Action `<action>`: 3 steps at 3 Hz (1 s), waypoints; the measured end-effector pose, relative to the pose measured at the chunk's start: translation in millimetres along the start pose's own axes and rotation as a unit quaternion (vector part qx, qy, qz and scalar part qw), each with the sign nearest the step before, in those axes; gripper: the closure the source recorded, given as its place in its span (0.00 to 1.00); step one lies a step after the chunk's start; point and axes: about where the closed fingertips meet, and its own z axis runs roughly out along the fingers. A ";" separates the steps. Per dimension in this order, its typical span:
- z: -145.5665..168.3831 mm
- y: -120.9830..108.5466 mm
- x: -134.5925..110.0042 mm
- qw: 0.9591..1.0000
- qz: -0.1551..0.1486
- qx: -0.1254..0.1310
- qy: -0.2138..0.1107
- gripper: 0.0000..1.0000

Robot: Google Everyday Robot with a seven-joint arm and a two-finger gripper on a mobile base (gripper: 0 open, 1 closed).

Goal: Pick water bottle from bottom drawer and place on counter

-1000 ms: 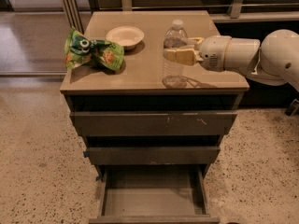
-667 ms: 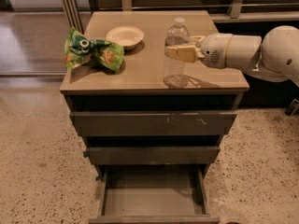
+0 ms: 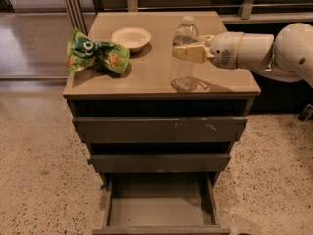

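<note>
The water bottle (image 3: 184, 58), clear with a white cap, stands upright on the counter (image 3: 151, 70), towards its right side. My gripper (image 3: 191, 48) reaches in from the right and is partly open around the bottle's upper body, with one cream finger (image 3: 190, 53) across its front. The bottle's base rests on or just above the tan surface. Below, the bottom drawer (image 3: 159, 204) is pulled out, and its grey floor is bare.
A white bowl (image 3: 130, 37) sits at the back middle of the counter. A crumpled green snack bag (image 3: 98, 55) lies at its left edge. The two upper drawers (image 3: 161, 129) stick out slightly. Speckled floor surrounds the cabinet, and a railing runs behind it.
The gripper and the bottle have shifted very slightly to the right. The bottle stays upright between the fingers, and nothing else has moved.
</note>
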 end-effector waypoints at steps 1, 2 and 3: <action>0.0 0.0 0.0 1.000 0.000 0.000 0.000 0.61; 1.1 0.4 2.1 1.000 -0.003 0.000 0.000 0.34; 4.1 1.4 7.8 1.000 -0.010 0.000 0.000 0.49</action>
